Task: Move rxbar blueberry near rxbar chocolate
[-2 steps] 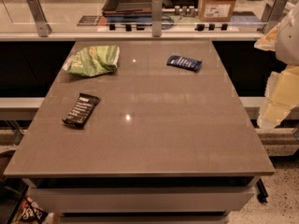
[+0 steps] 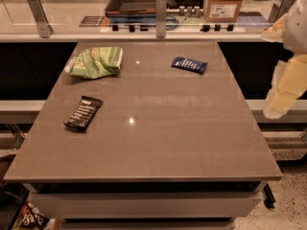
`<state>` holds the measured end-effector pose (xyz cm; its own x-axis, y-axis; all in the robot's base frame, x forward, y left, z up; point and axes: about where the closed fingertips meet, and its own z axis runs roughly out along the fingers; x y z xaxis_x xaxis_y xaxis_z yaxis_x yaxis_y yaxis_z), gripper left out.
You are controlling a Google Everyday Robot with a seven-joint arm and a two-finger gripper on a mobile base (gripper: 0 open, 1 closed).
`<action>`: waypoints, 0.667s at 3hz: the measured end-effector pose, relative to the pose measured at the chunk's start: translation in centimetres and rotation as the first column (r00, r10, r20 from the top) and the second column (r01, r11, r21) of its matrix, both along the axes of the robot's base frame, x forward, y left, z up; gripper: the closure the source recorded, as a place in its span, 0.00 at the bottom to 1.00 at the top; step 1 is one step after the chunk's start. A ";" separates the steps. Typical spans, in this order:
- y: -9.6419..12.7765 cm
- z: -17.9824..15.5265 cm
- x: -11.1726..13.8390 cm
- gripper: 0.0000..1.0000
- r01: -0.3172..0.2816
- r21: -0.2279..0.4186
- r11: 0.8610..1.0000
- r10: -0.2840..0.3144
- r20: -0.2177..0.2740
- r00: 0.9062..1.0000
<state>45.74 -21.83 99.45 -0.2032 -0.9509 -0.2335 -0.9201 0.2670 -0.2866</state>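
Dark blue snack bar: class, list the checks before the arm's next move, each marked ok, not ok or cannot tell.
1. Dark blue flat snack bar lies free, far right on the grey-brown table: ok.
2. Black flat snack bar visible, near left: ok.
3. Crumpled green chip bag off the path between them: ok.
4. Gripper above the blue bar: not ok, it hangs beyond the table's right edge.
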 end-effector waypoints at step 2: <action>-1.8 1.6 7.6 0.00 -0.002 0.155 0.988 -0.010 0.079 0.997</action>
<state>53.31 -23.58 101.03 -0.1823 -0.9013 -0.3931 -0.8950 0.3176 -0.3132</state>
